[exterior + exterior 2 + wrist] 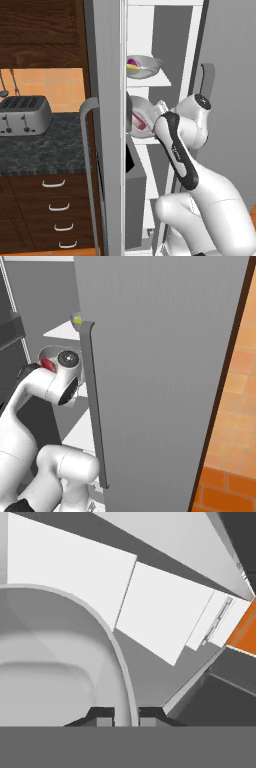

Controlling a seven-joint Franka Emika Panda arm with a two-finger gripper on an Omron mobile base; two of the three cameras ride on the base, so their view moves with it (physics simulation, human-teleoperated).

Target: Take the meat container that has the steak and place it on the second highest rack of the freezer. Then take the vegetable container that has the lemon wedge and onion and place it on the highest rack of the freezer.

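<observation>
Freezer [107, 100]: grey body, white inner shelves. Steak [140, 121]: red, in a pale grey container [142, 107]. Upper container [145, 65]: grey, holding purple-pink onion [133, 63] and yellow lemon wedge [131, 69]. Toaster [22, 115]: silver. Bench [40, 150]: dark speckled. Floor [235, 421]: orange tiles.

Gripper [126, 714] pinching the rim of a grey container [55, 662] inside the freezer [165, 532]

We see the two dark fingertips [102, 714] set close together on either side of the container's thin curved rim, one inside, one outside. The pale bowl takes up the left of the view, its contents out of sight. Beyond it, white shelves [160, 612] run off in tilted steps against grey walls, and an orange strip [245, 632] shows at the right edge.
</observation>
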